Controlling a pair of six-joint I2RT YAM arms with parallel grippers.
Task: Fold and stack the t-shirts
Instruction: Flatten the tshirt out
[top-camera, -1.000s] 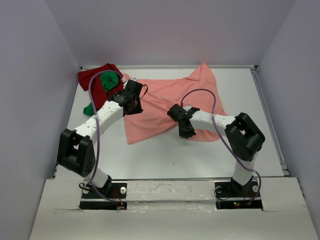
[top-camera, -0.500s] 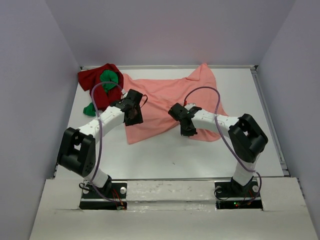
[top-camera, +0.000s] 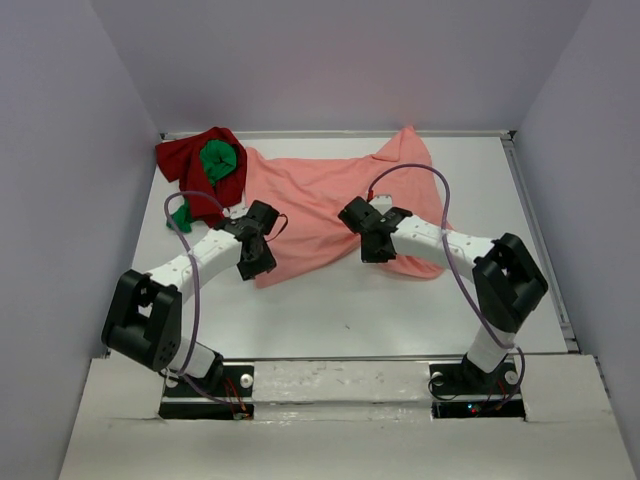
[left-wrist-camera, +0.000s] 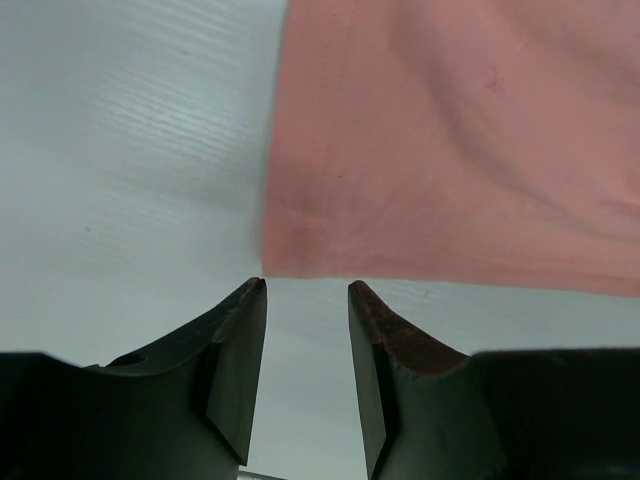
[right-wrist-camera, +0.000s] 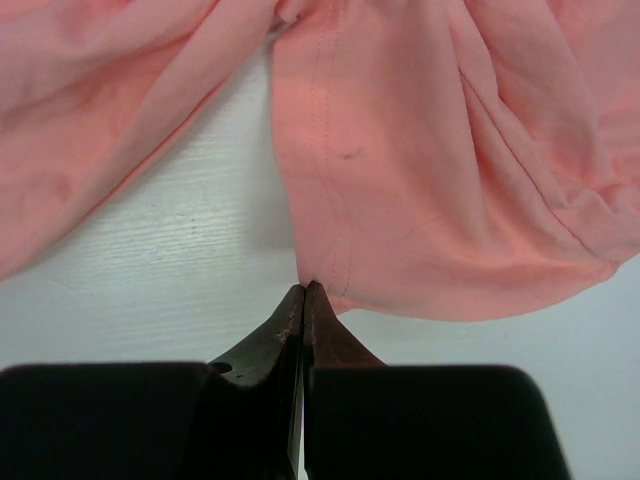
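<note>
Pink shirt (top-camera: 320, 190) is lying just ahead of your left gripper (left-wrist-camera: 307, 290), jaws parted; your right gripper (right-wrist-camera: 303, 288) is pinching its hem; red shirt (top-camera: 185, 160) and green shirt (top-camera: 218, 160) are bunching beyond, leftward.

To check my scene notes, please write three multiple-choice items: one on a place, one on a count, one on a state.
1. Where is the green t-shirt? A on the dark red t-shirt, far left; B near right corner; C at the near edge.
2. How many t-shirts? A two; B three; C five.
3. The left gripper is: A open; B shut on cloth; C unseen.
1 A: green lies on red. 2 B: green, dark red, salmon-pink t-shirt. 3 A: fingers apart, nothing between.
</note>
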